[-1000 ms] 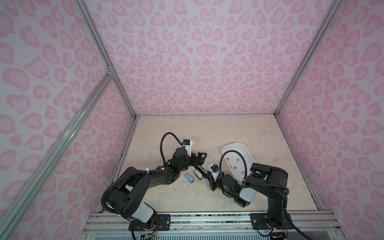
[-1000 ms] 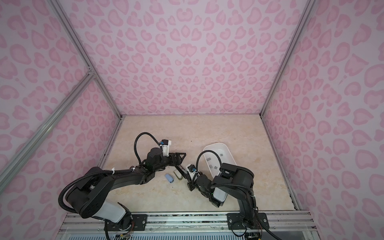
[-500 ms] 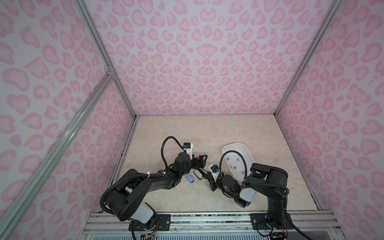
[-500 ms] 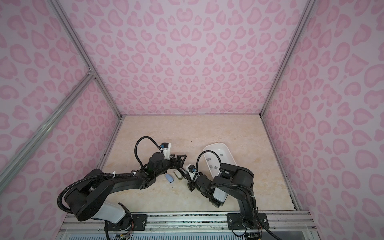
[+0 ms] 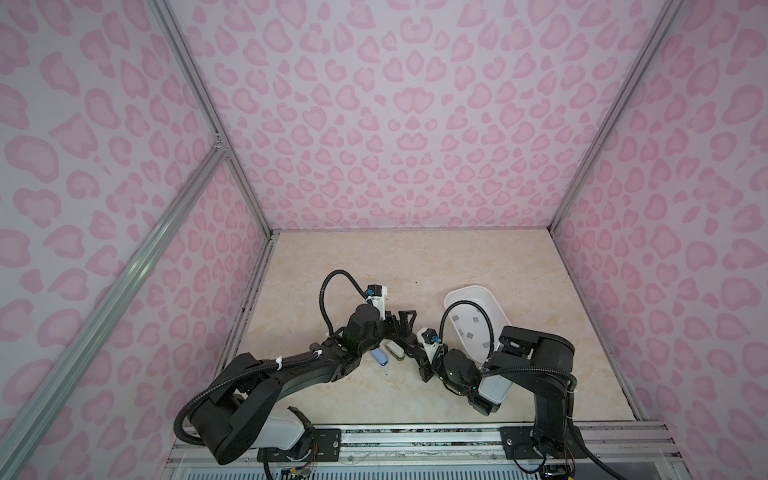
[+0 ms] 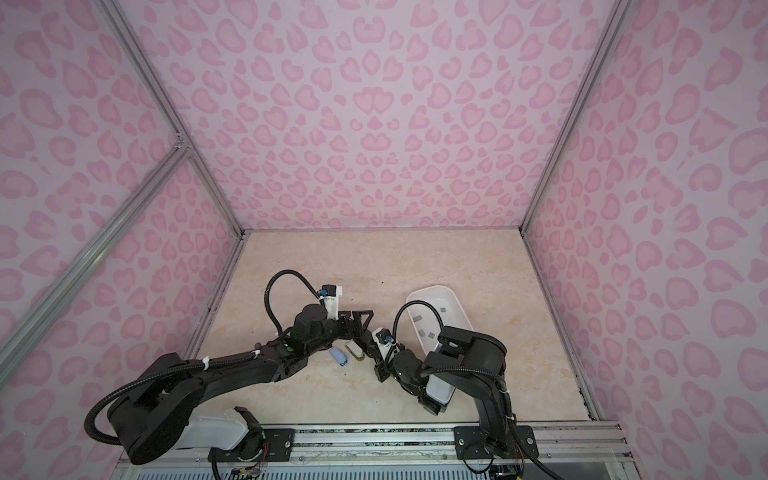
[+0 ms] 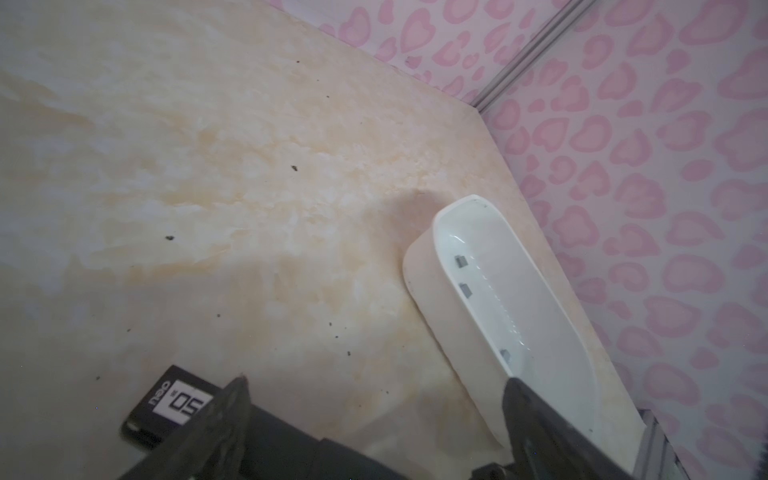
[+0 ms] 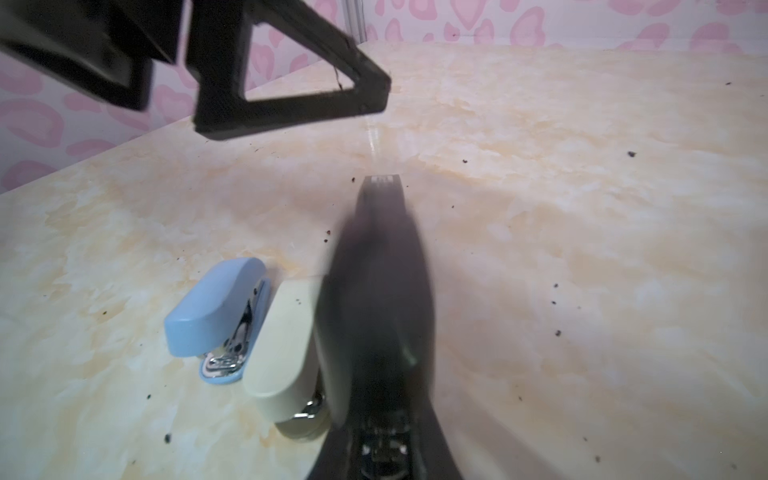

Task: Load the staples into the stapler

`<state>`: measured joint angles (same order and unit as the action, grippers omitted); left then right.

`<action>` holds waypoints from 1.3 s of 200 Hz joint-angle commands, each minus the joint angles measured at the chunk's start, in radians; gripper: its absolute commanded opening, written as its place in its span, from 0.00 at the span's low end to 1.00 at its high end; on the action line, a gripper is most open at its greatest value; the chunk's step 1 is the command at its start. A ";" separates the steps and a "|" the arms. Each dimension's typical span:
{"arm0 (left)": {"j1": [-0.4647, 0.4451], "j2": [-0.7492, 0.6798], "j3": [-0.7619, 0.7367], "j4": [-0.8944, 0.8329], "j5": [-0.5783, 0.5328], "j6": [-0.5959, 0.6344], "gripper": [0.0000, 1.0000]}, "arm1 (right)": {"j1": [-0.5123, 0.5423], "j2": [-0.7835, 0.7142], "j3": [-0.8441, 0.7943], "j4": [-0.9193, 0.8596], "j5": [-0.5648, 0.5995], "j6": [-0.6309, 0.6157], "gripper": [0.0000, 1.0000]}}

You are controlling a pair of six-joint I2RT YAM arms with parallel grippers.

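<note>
Two small staplers lie side by side on the table, a blue stapler (image 8: 216, 309) (image 5: 380, 358) and a cream stapler (image 8: 286, 353) (image 5: 393, 351). My right gripper (image 8: 382, 183) (image 5: 401, 342) reaches past the cream one. It is shut, with a black stapler held between its fingers. Staples lie in the white tray (image 5: 469, 287) (image 7: 419, 291). My left gripper (image 7: 374, 415) (image 5: 405, 324) hovers open and empty just beyond the right gripper's tips. Its black fingers (image 8: 291, 95) show in the right wrist view.
The black stapler with a white "50" label (image 7: 174, 399) is held in my right gripper, partly hidden by a finger. The pink patterned walls (image 5: 395, 124) enclose the table on three sides. Dark crumbs dot the marbled tabletop (image 5: 395, 266).
The left arm has shifted its wrist a little nearer and to the right, its gripper still wide open. The right arm and both staplers on the table have not moved.
</note>
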<state>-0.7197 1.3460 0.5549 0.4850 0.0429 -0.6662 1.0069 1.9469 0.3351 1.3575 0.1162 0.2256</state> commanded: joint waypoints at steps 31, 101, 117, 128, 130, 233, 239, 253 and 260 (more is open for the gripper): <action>0.021 -0.043 0.038 -0.115 -0.013 -0.008 0.96 | 0.001 0.010 0.002 0.012 0.031 0.014 0.12; 0.032 0.017 -0.033 -0.100 -0.072 -0.011 0.96 | 0.002 -0.091 -0.026 -0.041 0.035 0.019 0.44; 0.031 0.023 -0.045 -0.098 -0.090 -0.006 0.96 | 0.005 -0.159 -0.040 -0.089 0.043 0.017 0.47; 0.031 0.026 -0.050 -0.098 -0.101 -0.003 0.96 | 0.006 -0.208 -0.046 -0.127 0.046 0.010 0.48; 0.031 0.026 -0.051 -0.098 -0.103 -0.003 0.96 | 0.007 -0.218 -0.047 -0.135 0.046 0.009 0.48; 0.045 0.082 -0.064 -0.068 -0.105 -0.004 0.96 | 0.018 -0.290 0.149 -0.547 0.061 -0.026 0.27; 0.046 0.083 -0.062 -0.068 -0.104 -0.004 0.96 | 0.019 -0.267 0.150 -0.535 0.059 -0.023 0.26; 0.046 0.089 -0.062 -0.064 -0.100 -0.003 0.96 | 0.019 -0.215 0.151 -0.509 0.061 -0.010 0.23; 0.046 0.095 -0.062 -0.061 -0.099 -0.003 0.96 | 0.018 -0.194 0.147 -0.489 0.063 -0.004 0.22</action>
<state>-0.6750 1.4265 0.4953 0.3767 -0.0525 -0.6701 1.0248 1.6928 0.4877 0.8543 0.1749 0.1997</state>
